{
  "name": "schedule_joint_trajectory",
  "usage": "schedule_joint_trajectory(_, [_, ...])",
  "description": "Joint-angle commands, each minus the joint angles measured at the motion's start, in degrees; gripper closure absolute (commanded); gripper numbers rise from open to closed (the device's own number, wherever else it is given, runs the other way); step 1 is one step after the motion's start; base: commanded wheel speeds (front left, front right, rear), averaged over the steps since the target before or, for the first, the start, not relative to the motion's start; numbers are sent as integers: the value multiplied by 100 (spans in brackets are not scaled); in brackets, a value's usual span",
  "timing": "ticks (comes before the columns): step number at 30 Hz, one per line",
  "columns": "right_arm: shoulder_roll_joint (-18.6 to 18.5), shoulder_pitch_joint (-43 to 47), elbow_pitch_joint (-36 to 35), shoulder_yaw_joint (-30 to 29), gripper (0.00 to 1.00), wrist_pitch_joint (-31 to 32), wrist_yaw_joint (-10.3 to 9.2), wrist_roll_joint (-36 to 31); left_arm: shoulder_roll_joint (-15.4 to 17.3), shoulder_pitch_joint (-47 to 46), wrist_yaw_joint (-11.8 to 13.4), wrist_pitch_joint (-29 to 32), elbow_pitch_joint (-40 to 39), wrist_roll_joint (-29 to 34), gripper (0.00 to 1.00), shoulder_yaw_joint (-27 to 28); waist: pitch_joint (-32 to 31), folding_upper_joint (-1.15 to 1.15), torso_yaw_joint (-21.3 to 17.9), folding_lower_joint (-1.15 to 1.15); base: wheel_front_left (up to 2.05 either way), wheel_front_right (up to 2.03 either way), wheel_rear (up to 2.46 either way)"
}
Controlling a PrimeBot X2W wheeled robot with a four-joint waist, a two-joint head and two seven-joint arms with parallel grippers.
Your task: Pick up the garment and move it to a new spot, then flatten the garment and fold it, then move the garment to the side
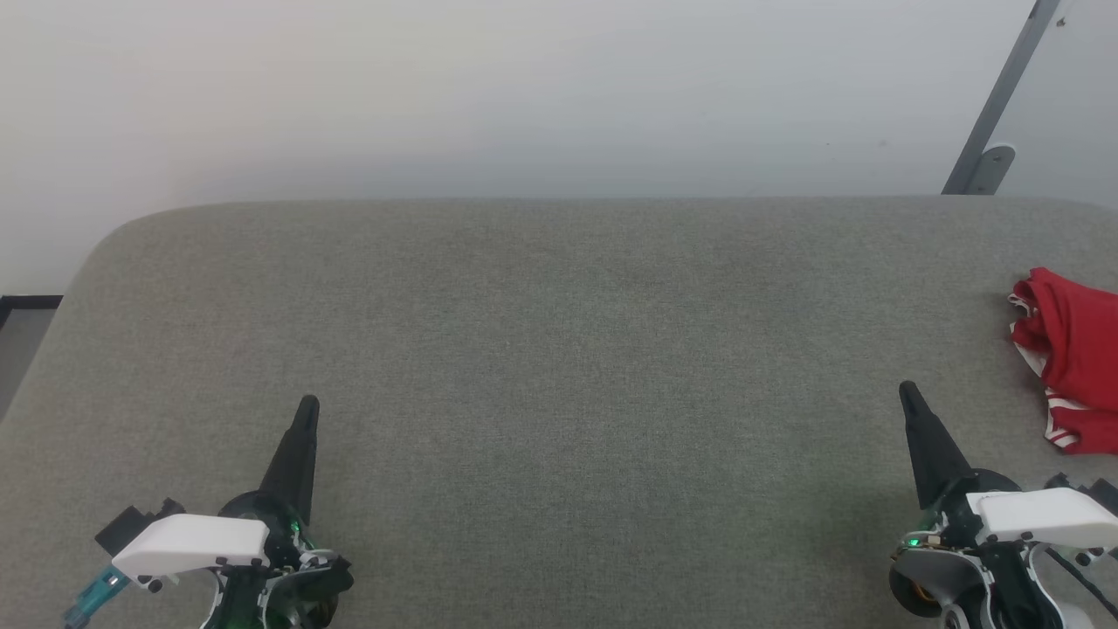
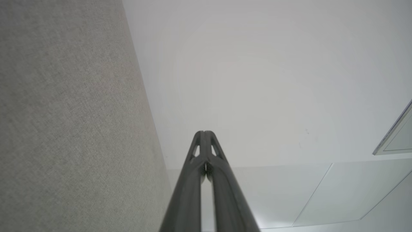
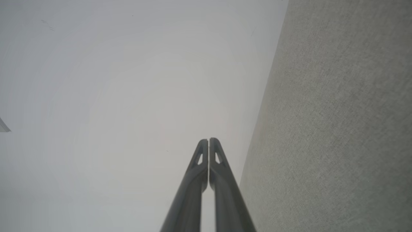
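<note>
The garment [image 1: 1073,354] lies in a folded red bundle at the far right side of the tabletop [image 1: 559,349], about midway between its near and far edges. Bits of white trim with thin red stripes show along its left and lower folds. The picture's edge cuts off part of it.

The left hand [image 1: 307,405] hangs over the near left part of the tabletop with its two dark fingers pressed together into one point, holding nothing. The right hand [image 1: 906,390] hangs over the near right part of the tabletop, its fingers likewise pressed tight together and empty. It is near the garment but clearly apart from it, on the side toward the tabletop's near edge.

Both wrist views show the fingers meeting at their tips, with the grey woven tabletop on one side. A pale wall [image 1: 524,87] rises behind the tabletop's far edge, and a grey metal strut [image 1: 996,105] leans there above the far right corner.
</note>
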Motion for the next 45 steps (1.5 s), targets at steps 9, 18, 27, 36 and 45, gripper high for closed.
schedule_joint_trajectory(9, [19,-32,-19,-3,100,16,0,25,-17,-61,-27,24,-6,-10,100,20,0,0,0,0,0,0,0])
schedule_joint_trajectory(18, [20,-31,-19,-3,100,16,0,26,-18,-61,-27,24,-6,-10,100,21,0,0,0,0,0,0,0])
schedule_joint_trajectory(27, [20,-31,-19,-4,100,16,0,26,-17,-61,-27,24,-6,-9,100,21,0,0,0,0,0,0,0])
schedule_joint_trajectory(36, [20,-31,-19,-4,100,15,0,26,-17,-61,-27,24,-6,-9,100,20,0,0,0,0,0,0,0])
schedule_joint_trajectory(45, [20,-31,-19,-2,100,15,0,26,-17,-61,-27,25,-6,-9,100,21,0,0,0,0,0,0,0])
